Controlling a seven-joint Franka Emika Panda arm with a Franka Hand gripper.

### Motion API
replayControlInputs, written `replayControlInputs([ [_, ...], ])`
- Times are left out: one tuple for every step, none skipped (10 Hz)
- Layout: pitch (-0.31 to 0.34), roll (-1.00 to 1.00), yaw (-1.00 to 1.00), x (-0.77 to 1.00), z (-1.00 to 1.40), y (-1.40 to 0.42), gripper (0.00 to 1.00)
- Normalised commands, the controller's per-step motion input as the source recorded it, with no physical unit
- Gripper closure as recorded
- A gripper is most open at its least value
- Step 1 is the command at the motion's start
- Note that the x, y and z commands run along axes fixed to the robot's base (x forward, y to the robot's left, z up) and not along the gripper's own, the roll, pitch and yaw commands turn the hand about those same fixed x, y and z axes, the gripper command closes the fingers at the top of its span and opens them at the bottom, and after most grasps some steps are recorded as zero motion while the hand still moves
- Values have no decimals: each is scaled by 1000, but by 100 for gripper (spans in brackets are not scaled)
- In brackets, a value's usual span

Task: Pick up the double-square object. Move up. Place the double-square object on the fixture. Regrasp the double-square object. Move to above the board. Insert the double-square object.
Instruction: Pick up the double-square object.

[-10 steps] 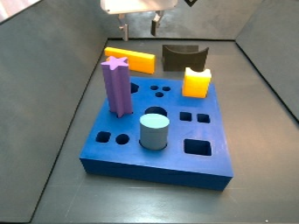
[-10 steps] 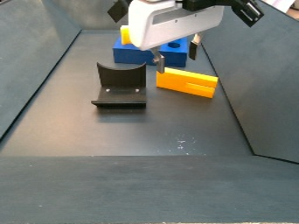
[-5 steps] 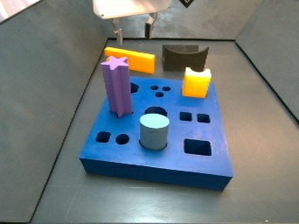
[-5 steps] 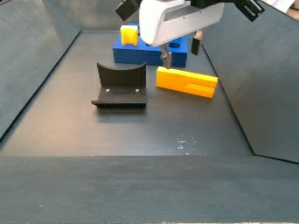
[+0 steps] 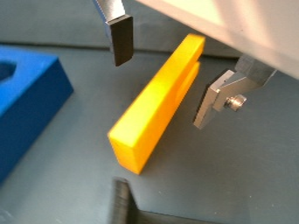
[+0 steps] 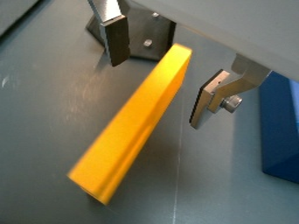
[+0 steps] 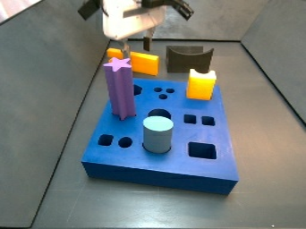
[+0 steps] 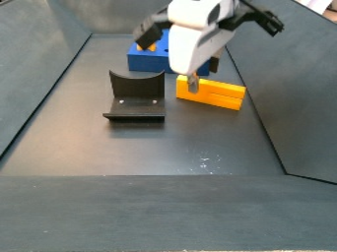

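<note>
Bar (image 5: 158, 105) is lying on the dark floor (image 8: 145, 157) beside the board (image 7: 167, 134), partly hidden by the tool (image 8: 188, 83) in a side view. Dark walls are enclosing the floor. Tool (image 5: 163, 74) is hanging open, fingers (image 6: 117, 39) straddling the bar, gripping nothing.

Hand (image 5: 166, 80) low, pointing down, fingers (image 6: 117, 39) spread apart.

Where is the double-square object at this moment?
It lies on the floor beside the board and the fixture; in both wrist views, the double-square object is between the open claw's fingers.
</note>
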Motion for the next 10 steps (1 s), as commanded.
replayControlInputs([
  [56,-96,1000,0,-431,0,0],
  [-17,-170,894,60,-509,0,0],
  [-4,-14,0,0,0,0,0],
  [-34,0,129,6,-340,0,0],
  [0,-123,291,929,-423,-169,0],
  [0,-123,440,817,-420,-89,0],
  [13,-67,694,560,-354,-123,0],
  [-6,0,1000,120,-194,-77,0],
  [-37,0,1000,0,-163,0,0],
  [-19,-93,240,-103,-54,0,0],
])
